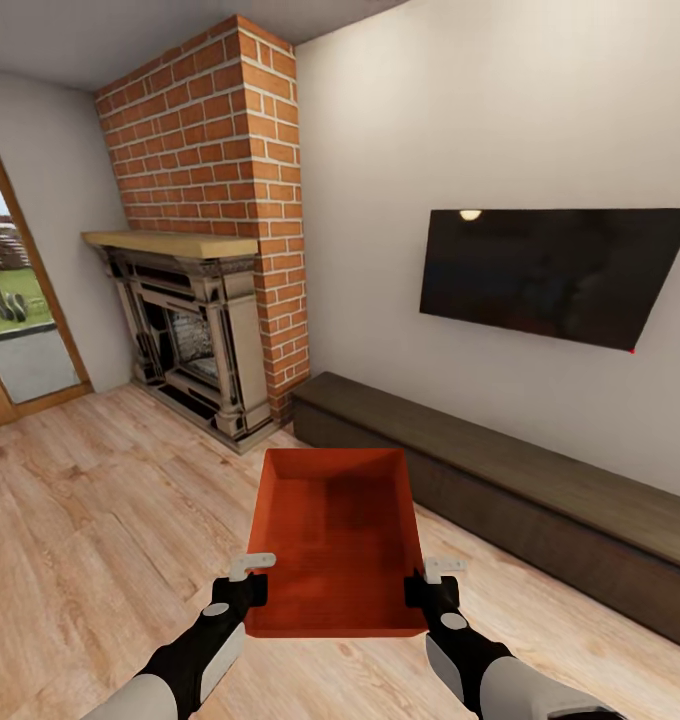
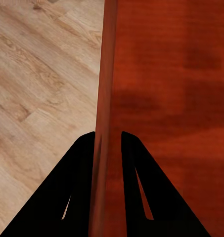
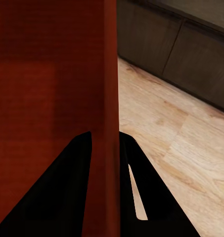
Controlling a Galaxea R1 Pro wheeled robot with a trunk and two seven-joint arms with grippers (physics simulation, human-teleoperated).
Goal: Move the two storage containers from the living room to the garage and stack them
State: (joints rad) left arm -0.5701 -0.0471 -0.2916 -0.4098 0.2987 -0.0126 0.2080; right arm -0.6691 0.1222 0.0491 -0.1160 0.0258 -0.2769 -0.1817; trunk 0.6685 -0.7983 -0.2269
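I am in the living room, holding one orange-red storage container [image 1: 335, 540] level above the wood plank floor [image 1: 100, 520] in front of me. My left gripper [image 1: 252, 585] is shut on its left wall near the close corner. My right gripper [image 1: 425, 585] is shut on its right wall. In the left wrist view the gripper [image 2: 108, 134] has one finger on each side of the container's wall [image 2: 104, 74]. The right wrist view shows the same pinch by the gripper [image 3: 105, 134] on the container [image 3: 47, 74]. The container is empty. The garage is out of view.
A red brick fireplace [image 1: 200, 300] stands ahead on the left. A long dark low bench [image 1: 500, 480] runs along the wall at the right, under a black wall TV [image 1: 550, 270]. A glass door [image 1: 10, 330] is at the far left.
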